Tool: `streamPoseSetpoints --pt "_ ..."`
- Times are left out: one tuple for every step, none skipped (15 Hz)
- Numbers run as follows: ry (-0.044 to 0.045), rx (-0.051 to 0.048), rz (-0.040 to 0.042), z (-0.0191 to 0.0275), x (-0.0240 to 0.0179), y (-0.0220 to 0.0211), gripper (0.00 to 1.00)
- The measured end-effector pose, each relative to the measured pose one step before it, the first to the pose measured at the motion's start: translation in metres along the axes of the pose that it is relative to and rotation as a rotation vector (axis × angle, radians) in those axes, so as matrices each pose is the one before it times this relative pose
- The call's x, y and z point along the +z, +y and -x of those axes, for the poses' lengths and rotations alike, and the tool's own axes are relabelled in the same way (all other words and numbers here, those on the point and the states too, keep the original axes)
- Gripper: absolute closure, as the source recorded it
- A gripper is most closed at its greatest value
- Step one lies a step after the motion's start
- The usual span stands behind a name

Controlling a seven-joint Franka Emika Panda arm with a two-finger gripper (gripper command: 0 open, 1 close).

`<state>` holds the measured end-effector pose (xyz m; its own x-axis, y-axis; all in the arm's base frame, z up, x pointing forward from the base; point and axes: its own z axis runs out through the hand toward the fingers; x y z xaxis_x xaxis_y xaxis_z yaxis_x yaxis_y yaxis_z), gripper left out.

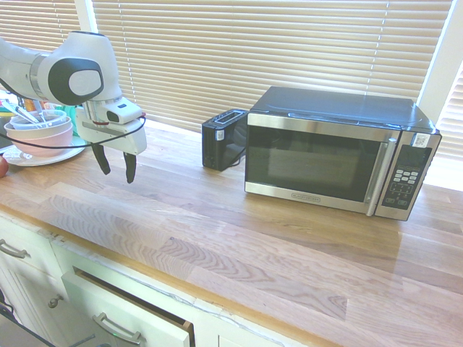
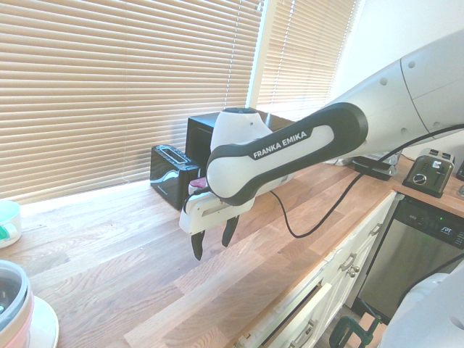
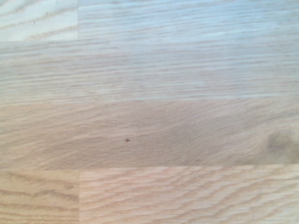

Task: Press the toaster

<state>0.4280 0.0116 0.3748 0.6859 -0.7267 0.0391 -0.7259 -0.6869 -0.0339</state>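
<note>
1. At the far left of the first exterior view, a stack of bowls [image 1: 37, 134] sits on a white plate [image 1: 32, 157] on the wooden surface [image 1: 239, 231].
2. Just right of the bowls, the hand [image 1: 116, 168] hangs above the surface with its two dark fingers [image 1: 101, 159] pointing down. They stand apart with a clear gap between them and have hold of nothing.
3. The wrist view shows only bare wood grain of the surface [image 3: 149, 112], with nothing on it.
4. Further right, well apart from the hand, the toaster [image 1: 223, 139] stands upright on the surface by the window blinds [image 1: 253, 50], its slotted top facing up.
5. The toaster is just beside the left side of the microwave [image 1: 340, 152], which takes up the right part of the surface.
6. In the second exterior view the hand [image 2: 212, 241] hovers in front of the toaster [image 2: 172, 174], not touching it, with the microwave [image 2: 199, 134] partly hidden behind the arm.
7. Below the surface's front edge, one white drawer [image 1: 126, 311] stands slightly open.
</note>
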Motion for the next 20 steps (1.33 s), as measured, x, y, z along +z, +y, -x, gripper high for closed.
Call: streamPoseSetpoints --pt "-0.00056 0.00285 0.00088 0.00001 0.00047 -0.00006 0.0" --pt "0.00204 0.00335 0.00196 0.00003 0.00002 -0.00003 0.0" --pt "0.01116 -0.00431 0.00282 -0.00067 -0.00052 -0.00014 0.0" --pt "0.03037 -0.00953 0.0001 -0.0025 -0.00247 -0.00064 0.0" --pt "0.04163 -0.00682 -0.00622 -0.00577 -0.0053 -0.00022 0.0" --pt "0.03768 -0.0018 -0.01468 -0.00797 -0.00685 0.00065 0.0" --pt "0.03565 -0.00138 -0.01538 -0.0093 -0.00701 0.00121 0.0" --pt "0.03512 -0.00114 -0.01043 -0.0097 -0.00578 0.00161 0.0" --pt "0.03306 -0.00598 -0.00769 -0.00793 -0.00444 0.00062 0.0" --pt "0.02235 -0.00706 -0.00914 -0.00611 -0.00285 -0.00057 0.0" --pt "0.02191 -0.0147 -0.00882 -0.00435 -0.00259 -0.00219 0.0" --pt "0.02413 -0.01428 -0.00919 -0.00454 -0.00197 -0.00282 0.0" --pt "0.02268 -0.01552 -0.00562 -0.00528 -0.00122 -0.00317 0.0" --pt "0.02435 -0.01093 -0.00098 -0.00615 0.00004 -0.00256 0.0" --pt "0.03702 0.00592 -0.00143 -0.00899 0.00048 -0.00147 0.0" --pt "0.03954 0.01793 -0.00297 -0.00939 0.00085 -0.001 0.0" --pt "0.02339 0.01664 -0.00419 -0.00853 0.00199 -0.00169 0.0" --pt "0.00875 0.00802 -0.0088 -0.00669 0.00185 -0.00386 0.0" --pt "0.00937 0.00695 -0.01446 -0.0066 0.00151 -0.00504 0.0" --pt "0.0073 0.01245 -0.01851 -0.00626 0.00253 -0.0056 0.0"
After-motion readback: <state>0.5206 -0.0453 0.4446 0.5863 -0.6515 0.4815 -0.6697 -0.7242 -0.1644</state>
